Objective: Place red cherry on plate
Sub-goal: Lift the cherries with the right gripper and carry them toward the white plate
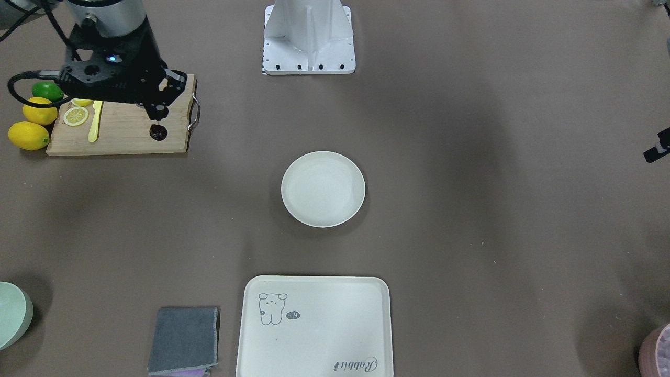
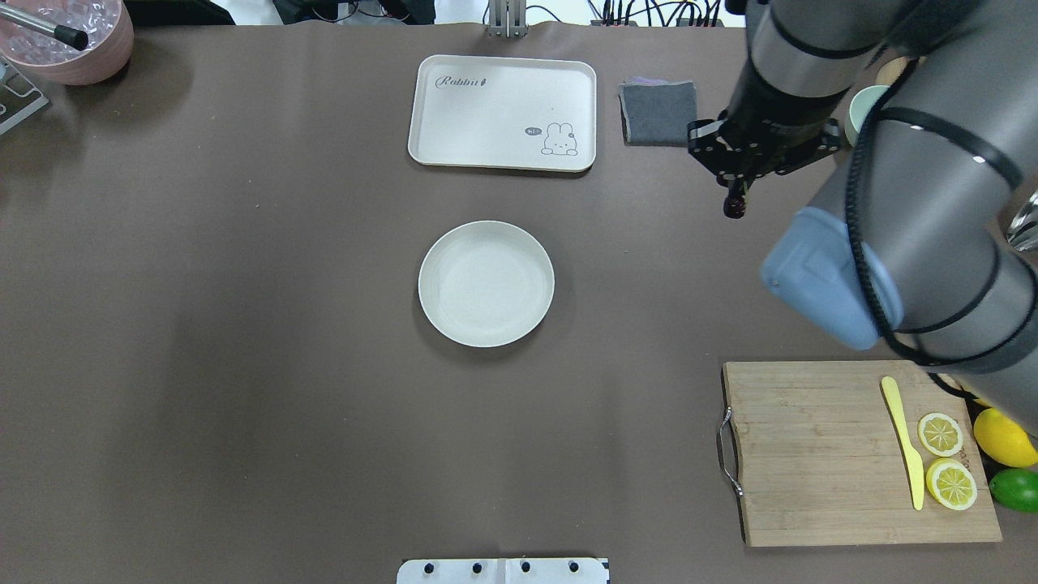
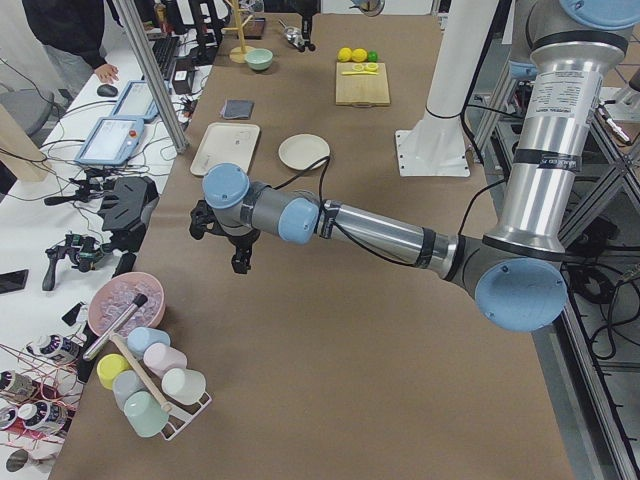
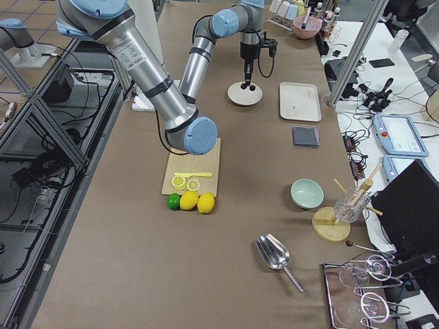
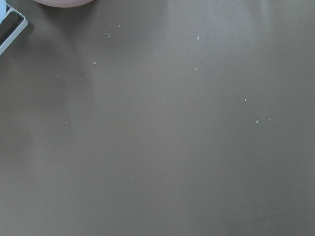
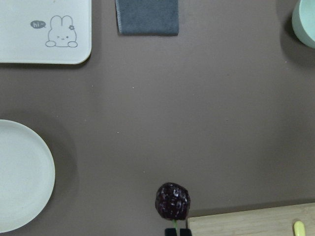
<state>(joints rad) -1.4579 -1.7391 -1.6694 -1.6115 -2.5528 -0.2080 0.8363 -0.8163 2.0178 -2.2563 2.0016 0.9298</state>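
1. Pinching the thin green stem of the red cherry (image 6: 172, 201) with the right jaws, closed tight on it, with the dark fruit dangling just under the tips.
2. Hanging in the air over the bare brown tabletop (image 2: 243, 324), just off a corner of the wooden cutting board (image 2: 811, 454) as seen from the right wrist.
3. Well apart from the plate (image 2: 486, 284), which sits mid-tabletop.
4. Cannot tell whether the left jaws are open or closed: visible properly only from the left-end camera, low over the tabletop near a pink bowl (image 3: 125, 300), and only brown surface in the left wrist view.
5. On the board, a yellow knife (image 2: 904, 442) and two lemon slices (image 2: 941, 434). Just beside it, two whole lemons (image 1: 29, 135) and a lime (image 1: 47, 90).
6. Past the plate, a rabbit tray (image 2: 503, 113) with a folded grey cloth (image 2: 658, 113) near it, and a pale green bowl (image 6: 305, 19) further along.
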